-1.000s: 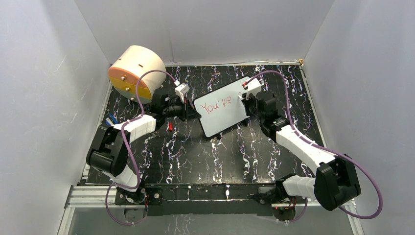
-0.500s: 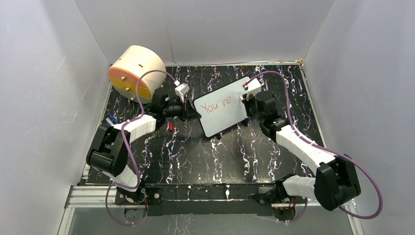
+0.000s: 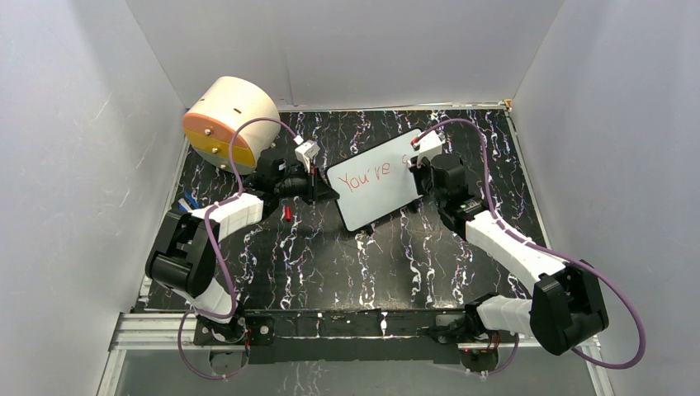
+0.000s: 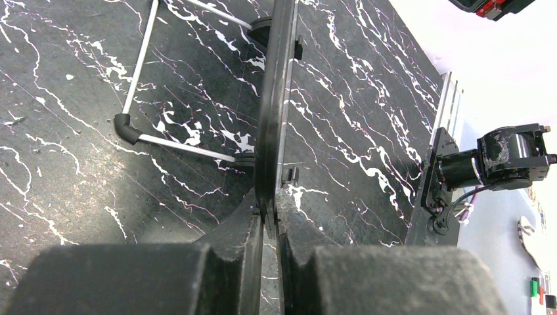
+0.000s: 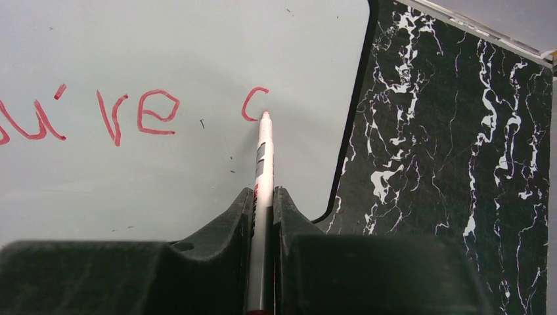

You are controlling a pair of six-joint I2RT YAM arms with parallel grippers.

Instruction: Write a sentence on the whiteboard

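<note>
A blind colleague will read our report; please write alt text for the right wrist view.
The right gripper, shut on a marker, holds its tip at a red curved stroke on the whiteboard, to the right of red lettering ending in "u've". The black marbled table shows beyond the board's right edge.

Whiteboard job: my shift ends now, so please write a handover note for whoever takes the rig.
Left gripper: shut on the edge of the whiteboard, holding it.
Right gripper: shut on the marker, whose tip is at the board face.
Done: the sentence reads "You've" in red, plus one curved stroke that starts the next word.
Left: finish that word and the rest of the sentence.
</note>
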